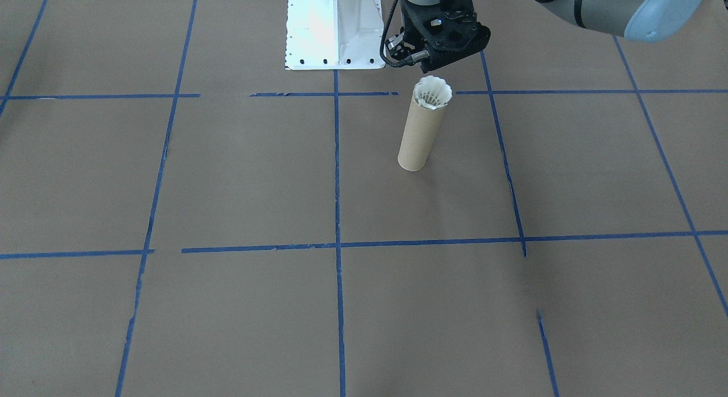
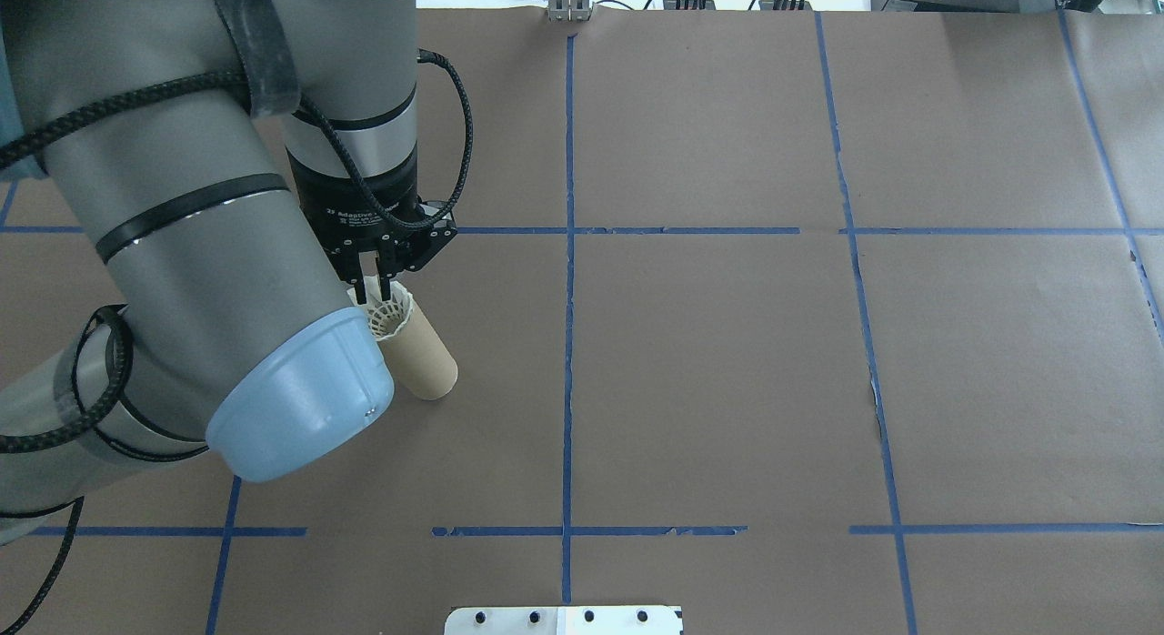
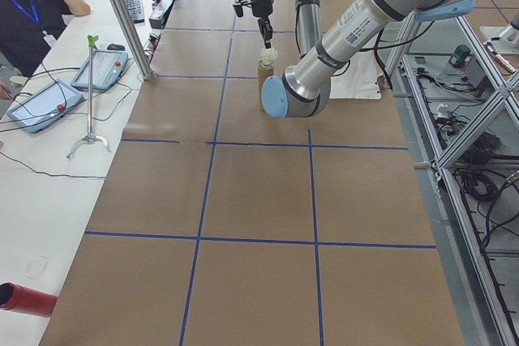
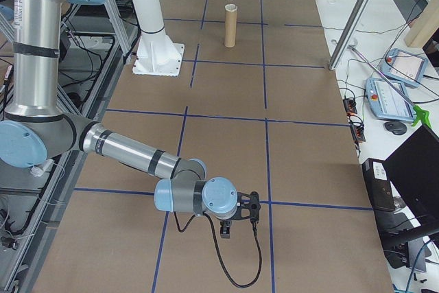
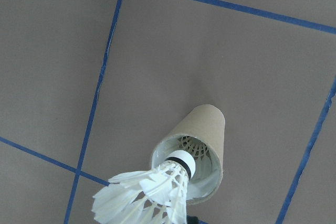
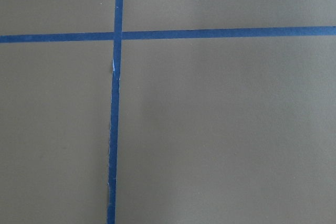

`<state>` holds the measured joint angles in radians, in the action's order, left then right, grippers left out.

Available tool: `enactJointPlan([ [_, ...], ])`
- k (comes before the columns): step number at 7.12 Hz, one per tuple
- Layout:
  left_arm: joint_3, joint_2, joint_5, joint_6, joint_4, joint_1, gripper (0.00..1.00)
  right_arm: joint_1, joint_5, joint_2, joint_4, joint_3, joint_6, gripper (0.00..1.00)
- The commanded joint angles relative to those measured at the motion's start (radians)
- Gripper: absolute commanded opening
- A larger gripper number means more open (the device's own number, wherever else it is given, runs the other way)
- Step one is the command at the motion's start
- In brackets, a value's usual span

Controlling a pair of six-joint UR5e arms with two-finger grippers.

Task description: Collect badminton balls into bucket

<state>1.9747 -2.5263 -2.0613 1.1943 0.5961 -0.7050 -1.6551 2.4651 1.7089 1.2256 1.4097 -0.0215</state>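
Left jaws (image 2: 375,289) poised over the bucket (image 1: 420,136) mouth, shuttlecock (image 5: 152,191) entering cork-first.

The left jaws stand just above the shuttlecock's feather skirt; whether they grip it or have let go I cannot tell. Its cork tip sits inside the rim of the upright cardboard bucket, where another shuttlecock lies deeper. The bucket stands on the brown table (image 1: 227,186) near the white pedestal base (image 1: 333,30). The right jaws (image 4: 236,223) hang low over the table, well apart; their state cannot be told.
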Motion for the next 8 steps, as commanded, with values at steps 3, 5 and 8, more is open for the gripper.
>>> enactJointPlan([
  [3, 0.111, 0.1, -0.011, -0.15, 0.135, -0.104, 1.0, 0.0, 0.0, 0.0, 0.0, 0.0, 0.0, 1.0],
  [5, 0.121, 0.244, -0.037, -0.314, 0.357, -0.258, 1.0, 0.0, 0.0, 0.0, 0.0, 0.0, 0.0, 1.0],
  [8, 0.101, 0.499, -0.12, -0.809, 0.467, -0.552, 1.0, 0.0, 0.0, 0.0, 0.0, 0.0, 0.0, 1.0],
])
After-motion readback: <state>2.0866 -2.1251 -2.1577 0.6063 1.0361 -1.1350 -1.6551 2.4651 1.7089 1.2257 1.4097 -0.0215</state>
